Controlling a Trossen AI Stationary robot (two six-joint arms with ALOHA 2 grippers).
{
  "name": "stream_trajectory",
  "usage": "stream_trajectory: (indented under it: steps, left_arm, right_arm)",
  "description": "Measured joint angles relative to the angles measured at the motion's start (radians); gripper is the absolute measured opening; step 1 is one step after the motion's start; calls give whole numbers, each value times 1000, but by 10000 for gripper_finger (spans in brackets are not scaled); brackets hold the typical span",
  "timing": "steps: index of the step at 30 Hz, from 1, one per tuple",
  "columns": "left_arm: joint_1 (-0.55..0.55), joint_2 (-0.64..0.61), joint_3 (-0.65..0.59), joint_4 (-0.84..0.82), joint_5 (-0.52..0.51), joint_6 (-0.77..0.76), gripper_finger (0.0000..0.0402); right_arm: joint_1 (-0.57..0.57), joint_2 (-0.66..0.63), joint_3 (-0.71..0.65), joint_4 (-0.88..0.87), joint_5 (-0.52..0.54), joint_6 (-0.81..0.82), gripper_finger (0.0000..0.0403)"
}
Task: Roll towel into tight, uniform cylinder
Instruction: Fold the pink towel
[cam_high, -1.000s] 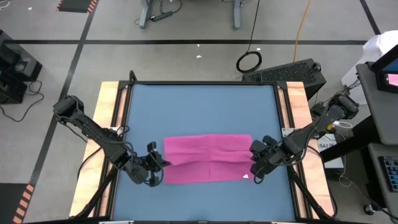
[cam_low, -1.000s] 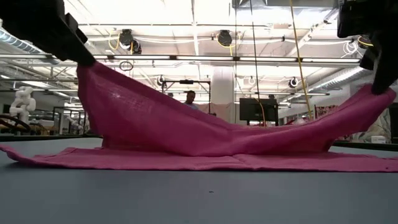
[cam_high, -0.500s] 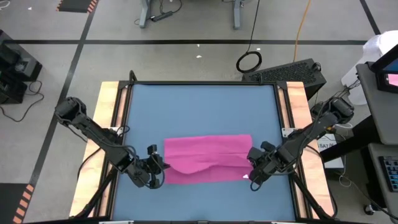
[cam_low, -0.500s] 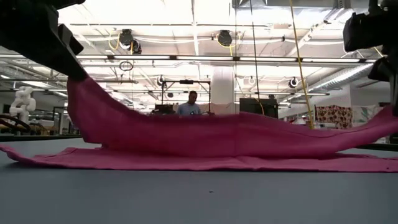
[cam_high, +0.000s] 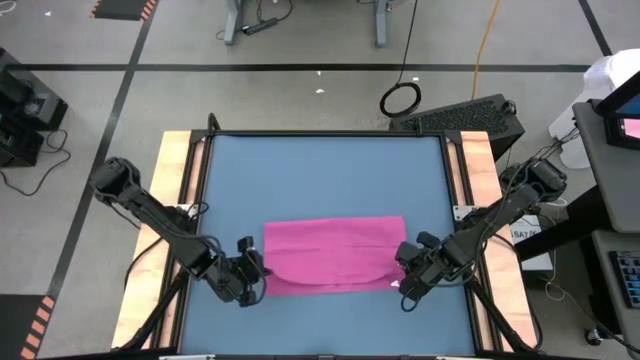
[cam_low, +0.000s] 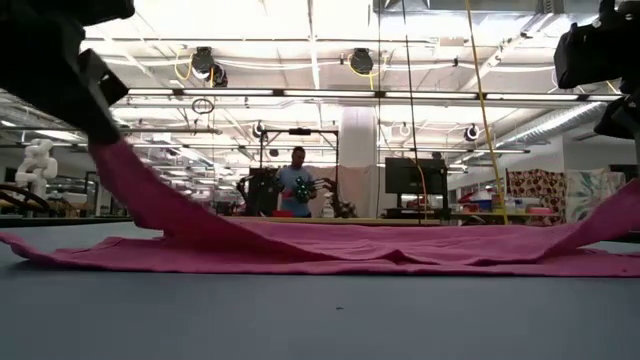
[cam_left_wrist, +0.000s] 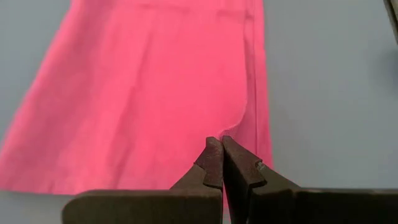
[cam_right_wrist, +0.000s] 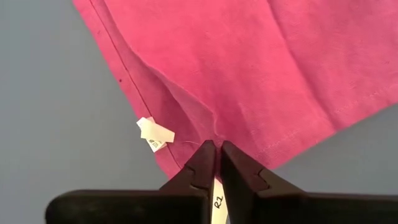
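Observation:
The magenta-pink towel (cam_high: 335, 250) lies folded on the blue tabletop, nearer the near edge. Its lower layer is flat on the table, and the upper layer (cam_low: 330, 235) sags onto it in the middle. A small white tag (cam_right_wrist: 154, 135) sticks out at the right near corner. My left gripper (cam_high: 258, 270) is shut on the upper layer's left end, which it keeps raised. At the right end, my right gripper (cam_high: 403, 278) is shut on the cloth beside the tag and sits lower. My left gripper pinches the upper layer's left corner edge (cam_left_wrist: 239, 124) between its two fingertips, slanting down from the table's left. That end (cam_low: 105, 150) is lifted clear and slopes slack down onto the lower layer. My right gripper pinches a small pleat of the upper layer (cam_right_wrist: 208, 134) at its fingertips, close to the tagged corner, pointing steeply down. This end (cam_low: 625, 200) is raised only a little above the lower layer.
Wooden rails run along the table's left side (cam_high: 180, 200) and right side (cam_high: 478, 170). Bare blue tabletop (cam_high: 320, 170) lies beyond the towel toward the far edge. A person (cam_low: 298, 185) stands in the room behind the table.
Both grippers have sunk and gone toward the near edge with the upper layer, the right one more. The raised arch of cloth has collapsed: its middle now rests on the lower layer, and its free edge lies closer to the towel's near edge.

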Motion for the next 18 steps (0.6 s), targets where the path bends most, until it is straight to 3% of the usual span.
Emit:
stream_trajectory:
  steps: [9, 18]
  left_arm:
    - [0, 81, 0, -4, 10, 1, 0]
    - [-8, 55, 0, -5, -51, 10, 0]
  right_arm:
    - [5, 23, 0, 5, -19, 0, 24]
    - [50, 23, 0, 13, -39, 3, 24]
